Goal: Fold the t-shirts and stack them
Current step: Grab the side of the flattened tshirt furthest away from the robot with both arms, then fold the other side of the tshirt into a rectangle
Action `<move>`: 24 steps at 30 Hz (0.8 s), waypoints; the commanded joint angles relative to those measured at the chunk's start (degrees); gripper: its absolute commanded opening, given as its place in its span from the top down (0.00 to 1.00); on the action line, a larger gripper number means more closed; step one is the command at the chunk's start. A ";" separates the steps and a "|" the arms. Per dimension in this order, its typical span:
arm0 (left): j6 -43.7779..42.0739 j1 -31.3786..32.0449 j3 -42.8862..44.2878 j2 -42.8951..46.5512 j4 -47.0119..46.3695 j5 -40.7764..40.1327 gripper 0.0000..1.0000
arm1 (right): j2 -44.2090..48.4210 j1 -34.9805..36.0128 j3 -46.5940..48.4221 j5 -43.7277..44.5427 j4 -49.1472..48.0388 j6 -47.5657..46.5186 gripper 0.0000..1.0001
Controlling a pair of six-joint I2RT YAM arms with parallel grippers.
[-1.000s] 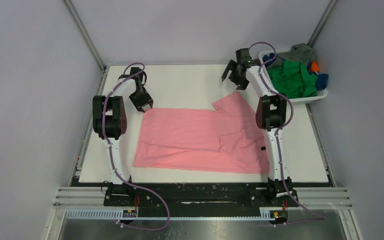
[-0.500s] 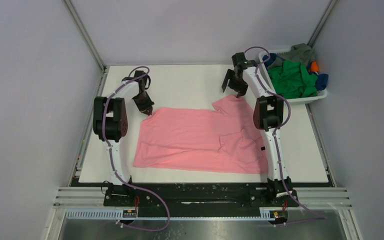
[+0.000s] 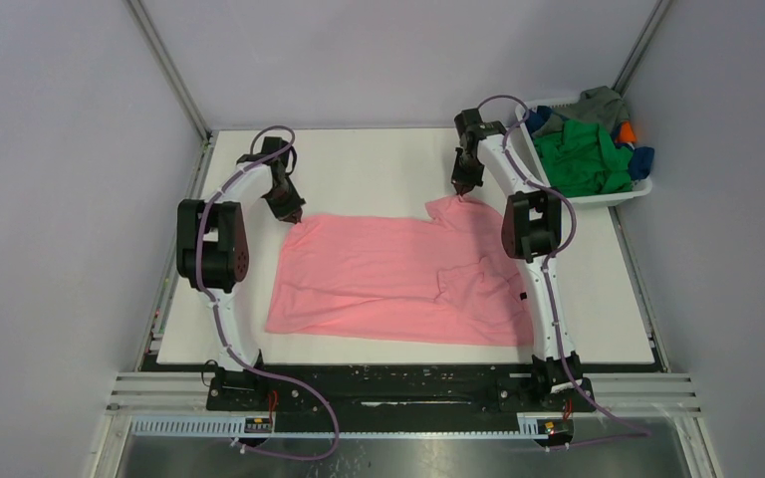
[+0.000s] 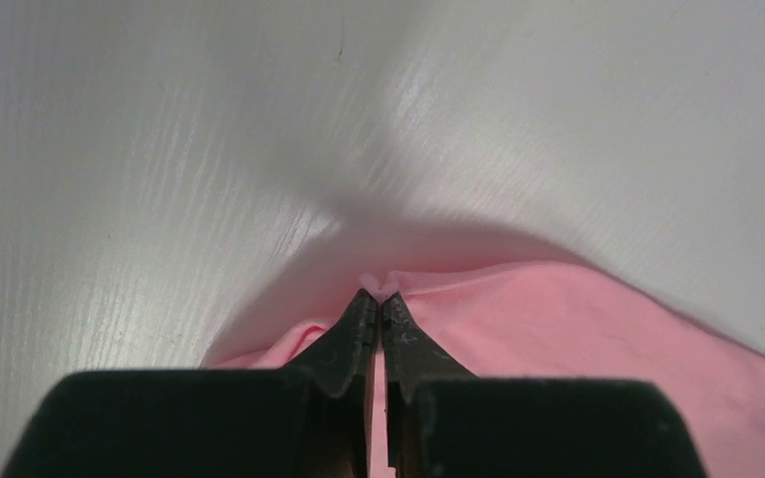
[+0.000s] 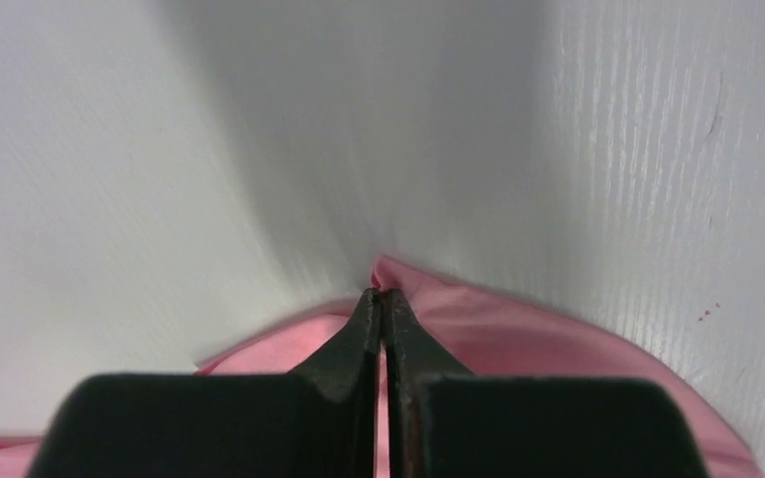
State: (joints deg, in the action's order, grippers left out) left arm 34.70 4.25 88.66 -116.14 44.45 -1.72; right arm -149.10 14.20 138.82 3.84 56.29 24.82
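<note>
The left pincer [image 4: 380, 299] clamps a corner of the salmon pink t-shirt [image 3: 388, 279]; the right pincer [image 5: 380, 294] clamps another corner, with white table [image 4: 159, 149] beyond both.

Spread t-shirt [image 3: 388, 279] lies flat on the tabletop [image 3: 379, 164], from centre to near side, between the two arms. Left tool [image 3: 296, 216] sits at its far-left corner and right tool [image 3: 461, 191] at its far-right corner. Each has the cloth edge pinched between its fingers, tips down at the tabletop. Basket [image 3: 618, 196] stands at the far-right edge of the tabletop, just right of the right arm and apart from the spread t-shirt. Heaped t-shirts [image 3: 583, 154] lie in the basket, one hanging over its far rim.
</note>
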 commanded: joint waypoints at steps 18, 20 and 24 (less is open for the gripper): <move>-0.20 0.98 -16.67 18.50 -9.86 -1.24 1.00 | 44.00 4.71 -49.06 -3.67 -14.12 -11.76 1.00; -0.39 1.06 -19.26 20.94 -11.12 -1.27 1.00 | 47.86 5.82 -53.22 -3.66 -14.14 -11.89 1.00; -0.92 1.20 -23.56 25.73 -12.74 -2.65 1.00 | 55.74 7.89 -60.83 -2.56 -13.59 -11.62 1.00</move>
State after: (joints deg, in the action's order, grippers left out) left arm 34.50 5.26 68.03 -96.16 35.77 -2.04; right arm -101.41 19.99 83.09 0.82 42.89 13.76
